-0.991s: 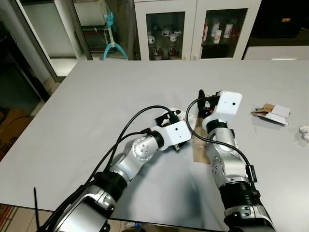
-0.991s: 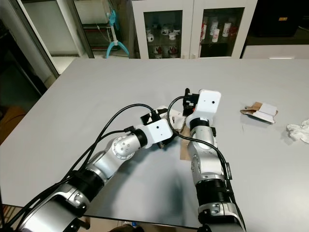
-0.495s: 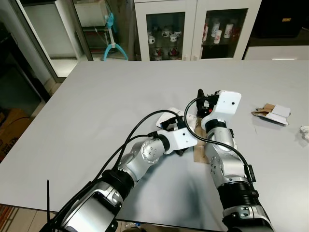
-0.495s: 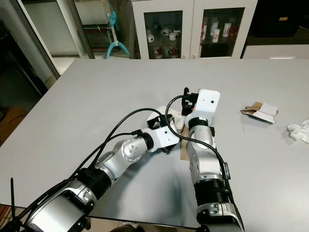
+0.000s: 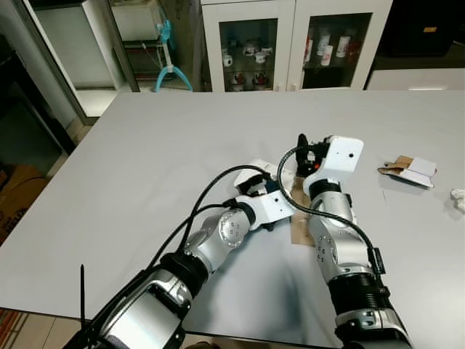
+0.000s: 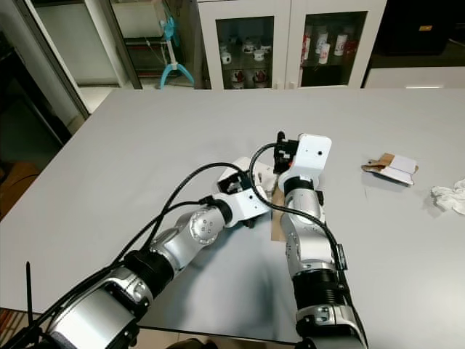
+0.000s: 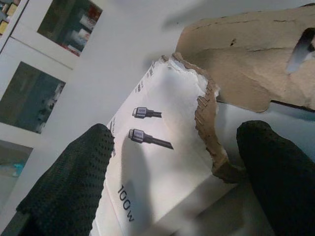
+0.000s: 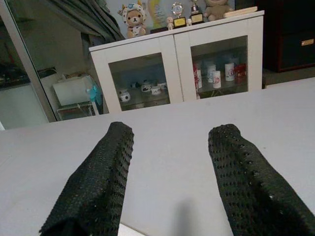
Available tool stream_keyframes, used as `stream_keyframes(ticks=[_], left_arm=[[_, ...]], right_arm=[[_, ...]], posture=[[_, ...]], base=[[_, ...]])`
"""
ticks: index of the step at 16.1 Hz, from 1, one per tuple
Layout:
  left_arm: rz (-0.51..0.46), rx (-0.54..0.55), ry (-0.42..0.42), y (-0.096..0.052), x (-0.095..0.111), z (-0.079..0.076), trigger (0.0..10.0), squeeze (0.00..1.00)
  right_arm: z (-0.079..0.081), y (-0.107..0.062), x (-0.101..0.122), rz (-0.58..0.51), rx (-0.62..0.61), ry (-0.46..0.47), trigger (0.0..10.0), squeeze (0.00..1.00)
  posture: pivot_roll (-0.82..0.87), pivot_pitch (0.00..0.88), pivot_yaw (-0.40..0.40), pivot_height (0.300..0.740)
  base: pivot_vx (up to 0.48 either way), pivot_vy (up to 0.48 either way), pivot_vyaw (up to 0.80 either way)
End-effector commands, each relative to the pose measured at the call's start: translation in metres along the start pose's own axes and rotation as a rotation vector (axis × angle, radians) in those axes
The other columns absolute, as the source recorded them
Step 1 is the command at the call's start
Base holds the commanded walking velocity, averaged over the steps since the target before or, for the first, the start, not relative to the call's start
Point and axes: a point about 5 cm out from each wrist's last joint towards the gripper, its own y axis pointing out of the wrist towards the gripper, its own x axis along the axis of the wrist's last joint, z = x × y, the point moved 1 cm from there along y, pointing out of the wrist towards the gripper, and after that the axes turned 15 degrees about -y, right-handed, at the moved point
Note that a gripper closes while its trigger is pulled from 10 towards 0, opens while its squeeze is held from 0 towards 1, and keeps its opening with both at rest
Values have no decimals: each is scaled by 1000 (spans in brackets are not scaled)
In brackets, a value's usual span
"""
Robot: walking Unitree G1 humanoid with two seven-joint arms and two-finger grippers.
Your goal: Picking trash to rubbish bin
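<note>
Big grey tabletop (image 5: 145,145) seen from the head views, with both silver arms bent over its middle. Left gripper (image 7: 182,172) reaching down to a torn white cardboard box with cable pictures (image 7: 157,162), lying on the tabletop beside a flat brown cardboard piece (image 7: 246,73). Clear only from the left wrist: fingers (image 7: 69,182) wide open, one on each side of the box, not squeezing it. Right gripper (image 8: 167,177) raised just past the box, fingers (image 8: 93,182) spread apart, holding nothing, pointing toward a white glass-door cabinet (image 8: 182,69). Off to the right in the head views: small brown-and-white torn carton (image 5: 408,169) and crumpled white tissue (image 6: 450,196).
</note>
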Motion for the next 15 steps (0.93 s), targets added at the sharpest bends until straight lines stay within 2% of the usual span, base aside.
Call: stream_keyframes(ticks=[1, 2, 3, 4, 7, 15], left_arm=[[25, 26, 7, 0, -4, 6, 10000, 0], [18, 32, 1, 1, -4, 5, 3412, 0], [15, 33, -2, 1, -4, 4, 941, 0], [12, 27, -3, 1, -4, 2, 0, 0], [6, 17, -4, 0, -5, -1, 0, 0], [-15, 43, -4, -1, -5, 4, 0, 0]], right_arm=[[2, 1, 5, -10, 5, 7, 10000, 0], [2, 1, 4, -10, 5, 8, 10000, 0], [2, 1, 4, -10, 5, 8, 10000, 0], [2, 1, 4, -10, 5, 7, 10000, 0], [3, 1, 4, -10, 7, 7, 10000, 0], [4, 1, 4, -9, 10, 8, 10000, 0]], posture=[[20, 9, 122, 740], [19, 9, 122, 740], [19, 8, 122, 740], [18, 8, 121, 740], [20, 6, 121, 740], [19, 0, 119, 740]], base=[[0, 0, 0], [0, 0, 0], [0, 0, 0], [0, 0, 0], [0, 0, 0], [0, 0, 0]])
